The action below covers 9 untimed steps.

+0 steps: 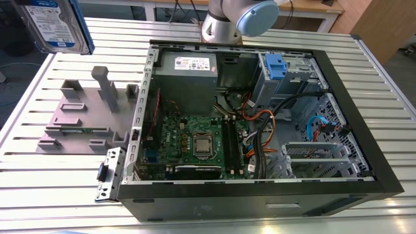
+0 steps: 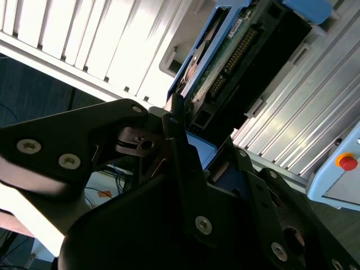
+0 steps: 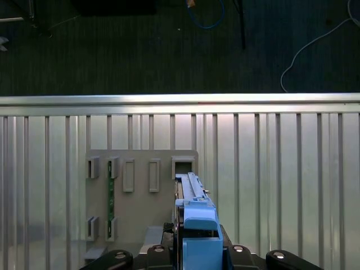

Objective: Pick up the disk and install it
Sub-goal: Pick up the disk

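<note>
The disk [image 1: 55, 24] hangs in the air at the exterior view's upper left, above the far end of the table, with its white-and-blue label and blue bracket showing. In the first wrist view the disk [image 3: 194, 216] is edge-on, its blue bracket end nearest the camera, high over the grey stand [image 3: 140, 191]. My gripper [image 3: 197, 253] is shut on it from both sides. The second wrist view shows the disk's green circuit-board side [image 2: 225, 62] running out from between the black fingers [image 2: 180, 140].
An open computer case [image 1: 247, 200] lies on the slatted metal table [image 1: 58, 185], with a blue drive bracket [image 1: 276, 66] in its far corner. The grey stand [image 1: 85, 112] with upright posts holds a green memory stick [image 1: 71, 130]. The arm's base [image 1: 224, 24] stands behind the case.
</note>
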Each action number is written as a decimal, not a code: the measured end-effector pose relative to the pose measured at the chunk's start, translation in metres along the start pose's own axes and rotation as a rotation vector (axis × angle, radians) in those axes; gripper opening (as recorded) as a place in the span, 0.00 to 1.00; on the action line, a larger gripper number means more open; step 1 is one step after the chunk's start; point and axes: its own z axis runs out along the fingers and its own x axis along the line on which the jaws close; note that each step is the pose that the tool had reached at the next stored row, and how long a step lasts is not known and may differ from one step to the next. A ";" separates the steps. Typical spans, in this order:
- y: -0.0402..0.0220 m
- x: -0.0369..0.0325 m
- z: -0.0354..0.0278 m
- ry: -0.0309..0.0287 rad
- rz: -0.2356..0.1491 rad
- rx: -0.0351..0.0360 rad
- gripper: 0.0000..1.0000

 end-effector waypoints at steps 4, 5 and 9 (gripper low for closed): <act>0.0000 0.0000 -0.0011 0.0000 0.000 0.0000 0.37; 0.0000 0.0000 -0.0016 0.0001 0.000 -0.0001 0.37; 0.0000 0.0000 -0.0030 0.0001 0.000 0.0000 0.37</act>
